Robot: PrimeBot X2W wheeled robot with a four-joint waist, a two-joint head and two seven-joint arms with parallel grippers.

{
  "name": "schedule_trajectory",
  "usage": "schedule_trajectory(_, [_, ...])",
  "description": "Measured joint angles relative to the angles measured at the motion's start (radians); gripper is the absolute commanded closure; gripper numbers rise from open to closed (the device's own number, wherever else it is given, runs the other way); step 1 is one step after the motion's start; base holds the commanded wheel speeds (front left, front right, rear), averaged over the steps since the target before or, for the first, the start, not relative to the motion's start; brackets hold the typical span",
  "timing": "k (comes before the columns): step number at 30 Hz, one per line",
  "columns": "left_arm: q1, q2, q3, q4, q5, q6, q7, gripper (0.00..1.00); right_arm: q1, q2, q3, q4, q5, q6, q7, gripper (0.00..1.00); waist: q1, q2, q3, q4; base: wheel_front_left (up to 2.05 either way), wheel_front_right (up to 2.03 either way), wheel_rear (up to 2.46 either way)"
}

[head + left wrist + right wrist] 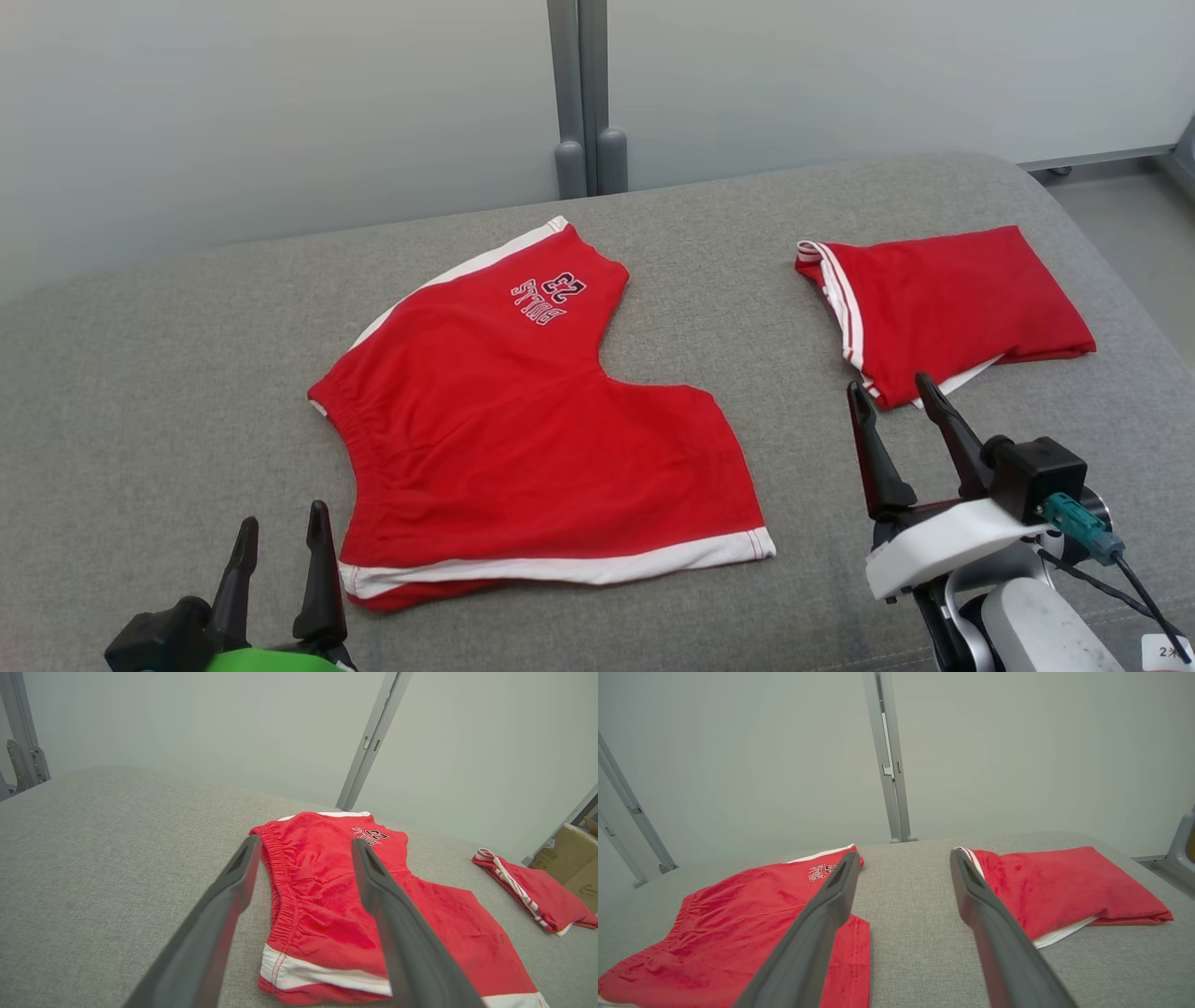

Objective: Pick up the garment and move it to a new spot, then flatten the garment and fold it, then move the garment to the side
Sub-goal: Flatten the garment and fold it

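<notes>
Shorts (pixel 523 429) lie flat mid-surface (pixel 187 373) in the head view; left pincer (pixel 284 515) gapes empty at their near-left corner, right pincer (pixel 889 381) gapes empty to their right, by a folded garment (pixel 943 299). Left wrist view: left pincer (pixel 306 841) frames the shorts (pixel 327 905) at the waistband. Right wrist view: folded garment (pixel 1055 886) right of the shorts (pixel 738 914), apart

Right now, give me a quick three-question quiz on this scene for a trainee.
1. True or false: the left claw is shut on the spread red shorts.
2. Which is nearer the folded red garment? A the left claw, B the right claw.
3. Fill in: the number printed on the spread red shorts is ___.
Key: 1 false, it is open and holds nothing; 2 B; 3 23.
</notes>
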Motion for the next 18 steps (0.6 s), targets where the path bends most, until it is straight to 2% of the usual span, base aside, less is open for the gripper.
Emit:
schedule_trajectory(12, [0.005,0.002,-0.016,0.027,0.007,-0.005,0.0,0.0,0.001,0.0,0.01,0.012,-0.003,0.002,0.0,0.0,0.0,0.0,0.011,0.003,0.0,0.0,0.0])
schedule_trajectory(18, [0.005,0.027,-0.027,0.083,0.008,-0.02,0.028,0.0,0.008,0.0,0.013,0.029,-0.003,0.011,0.0,0.0,0.0,0.0,0.019,0.001,0.0,0.0,0.0])
